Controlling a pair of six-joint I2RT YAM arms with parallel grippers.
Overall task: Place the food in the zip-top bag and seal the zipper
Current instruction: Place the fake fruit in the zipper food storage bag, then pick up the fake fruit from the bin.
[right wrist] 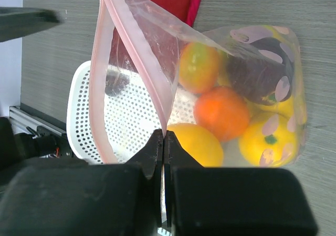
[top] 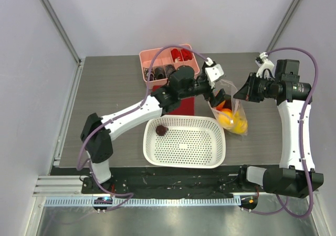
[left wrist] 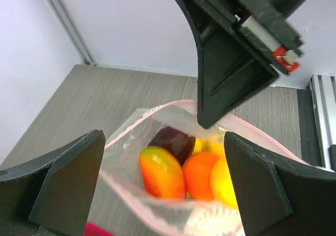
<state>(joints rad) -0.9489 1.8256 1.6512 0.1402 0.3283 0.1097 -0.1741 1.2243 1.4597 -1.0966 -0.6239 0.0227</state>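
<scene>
The clear zip-top bag (top: pixel 232 110) stands open on the table right of the basket. It holds a mango (right wrist: pixel 198 67), an orange (right wrist: pixel 220 112), a lemon, a yellow bell pepper, and a dark plum (right wrist: pixel 257 73). Its pinkish zipper strip (right wrist: pixel 101 62) gapes open. My right gripper (right wrist: pixel 164 137) is shut on the bag's mouth edge and holds it up; it also shows in the top view (top: pixel 237 95). My left gripper (left wrist: pixel 165 188) is open and empty just above the bag's mouth, in the top view (top: pixel 216 96). Another dark plum (top: pixel 161 130) lies in the white basket.
A white perforated basket (top: pixel 205 152) sits at the front middle, touching the bag. A pink tray (top: pixel 144 57) with small red and dark items stands at the back. A red cloth (top: pixel 185 105) lies under my left arm.
</scene>
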